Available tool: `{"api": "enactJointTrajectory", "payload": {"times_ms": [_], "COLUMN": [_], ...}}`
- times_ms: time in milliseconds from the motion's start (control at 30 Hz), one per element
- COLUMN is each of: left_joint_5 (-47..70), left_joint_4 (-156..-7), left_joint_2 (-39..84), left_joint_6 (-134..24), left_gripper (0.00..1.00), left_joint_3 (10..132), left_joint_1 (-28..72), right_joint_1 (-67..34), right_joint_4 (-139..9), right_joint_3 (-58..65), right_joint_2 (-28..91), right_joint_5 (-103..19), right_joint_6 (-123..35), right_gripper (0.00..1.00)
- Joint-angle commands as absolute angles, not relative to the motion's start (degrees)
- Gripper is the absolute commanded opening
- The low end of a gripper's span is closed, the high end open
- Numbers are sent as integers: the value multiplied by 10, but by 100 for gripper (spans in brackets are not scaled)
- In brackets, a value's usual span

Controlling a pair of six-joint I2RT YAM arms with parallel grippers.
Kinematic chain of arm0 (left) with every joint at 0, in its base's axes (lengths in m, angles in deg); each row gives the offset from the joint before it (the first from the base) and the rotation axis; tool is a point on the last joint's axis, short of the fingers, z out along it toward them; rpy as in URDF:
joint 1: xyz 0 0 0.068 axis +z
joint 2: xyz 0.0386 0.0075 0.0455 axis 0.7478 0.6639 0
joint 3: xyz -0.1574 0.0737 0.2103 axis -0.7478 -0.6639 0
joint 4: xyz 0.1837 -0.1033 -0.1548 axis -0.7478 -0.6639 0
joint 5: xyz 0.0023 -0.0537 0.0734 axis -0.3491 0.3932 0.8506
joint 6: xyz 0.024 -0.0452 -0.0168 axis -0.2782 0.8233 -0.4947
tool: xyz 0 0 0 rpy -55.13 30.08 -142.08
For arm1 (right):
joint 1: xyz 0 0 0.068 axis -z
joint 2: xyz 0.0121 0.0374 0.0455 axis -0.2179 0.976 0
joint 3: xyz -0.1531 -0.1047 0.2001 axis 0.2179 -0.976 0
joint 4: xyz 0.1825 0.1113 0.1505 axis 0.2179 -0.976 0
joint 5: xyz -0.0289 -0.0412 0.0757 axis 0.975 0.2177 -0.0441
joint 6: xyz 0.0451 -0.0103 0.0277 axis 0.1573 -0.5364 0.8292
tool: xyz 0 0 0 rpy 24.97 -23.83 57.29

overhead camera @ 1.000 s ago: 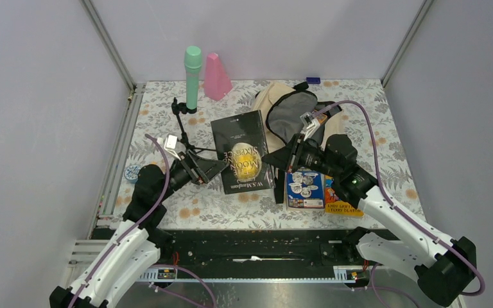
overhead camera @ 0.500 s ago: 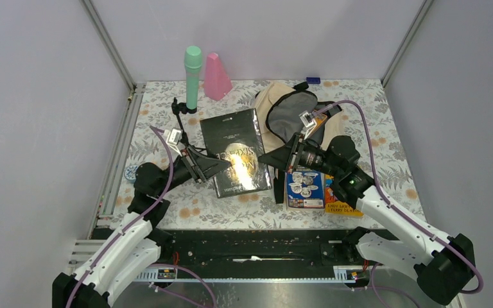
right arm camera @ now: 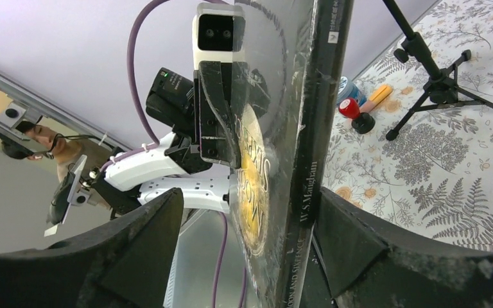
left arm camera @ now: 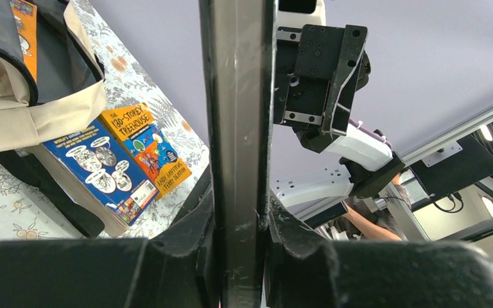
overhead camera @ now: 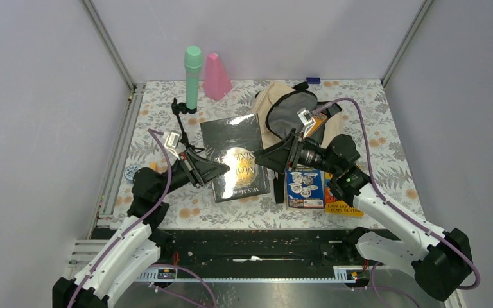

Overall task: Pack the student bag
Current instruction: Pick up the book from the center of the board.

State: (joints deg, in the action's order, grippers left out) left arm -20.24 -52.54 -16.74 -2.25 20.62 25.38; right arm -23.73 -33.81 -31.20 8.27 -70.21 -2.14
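student bag: far side of the table, right of centre; mouth open, grey lining showing
black Maugham novel: held between the two arms, cover up, apparently off the table; long axis runs far to near, slightly slanted
left gripper: fingers narrow, clamped on the novel's left edge
right gripper: fingers wide, straddling the spine edge; wrist view shows one pad clear of the cover, so no grip
key relation: from the left fingers the bag lies beyond and to the right, past the novel's far right corner
nearer arm: right, standing between novel and bag; only the left has a hold
likely need: right gripper closes on the novel and takes it over from the left, then the novel goes in far end first
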Motion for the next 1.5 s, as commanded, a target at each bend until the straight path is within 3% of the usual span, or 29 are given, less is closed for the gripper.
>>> {"api": "enactJointTrajectory", "payload": {"times_ms": [0, 333, 467, 533, 667, 833, 867, 1000, 1067, 1233, 1467], "left_joint_5": [-213, -218, -214, -212, -210, -205, -203, -179, -157, -106, -10], "left_joint_4": [-425, -427, -436, -445, -455, -530, -564, -723, -786, -805, -784], "left_joint_2": [-185, -183, -183, -180, -174, -176, -177, -176, -171, -125, 13], "left_joint_6": [-13, -19, -26, -32, -40, -85, -107, -230, -273, -322, -355], "left_gripper": [0, 0, 0, 0, 0, 0, 8, 73, 87, 96, 97], "left_joint_3": [216, 221, 222, 220, 216, 236, 246, 295, 313, 335, 399], "left_joint_1": [255, 255, 255, 255, 255, 255, 255, 254, 253, 238, 146], "right_joint_1": [-239, -254, -256, -256, -256, -256, -256, -255, -249, -162, -2], "right_joint_4": [-297, -231, -217, -216, -217, -236, -247, -399, -500, -606, -687], "right_joint_3": [-292, -282, -278, -275, -273, -275, -275, -263, -241, -219, -221], "right_joint_2": [97, 162, 168, 168, 170, 168, 165, 120, 97, 66, 35], "right_joint_5": [-731, -776, -786, -794, -803, -793, -786, -675, -610, -583, -580], "right_joint_6": [-33, 16, 26, 27, 34, 26, 19, -69, -121, -134, -136], "right_gripper": [81, 81, 74, 65, 32, 0, 0, 0, 0, 0, 0]}}
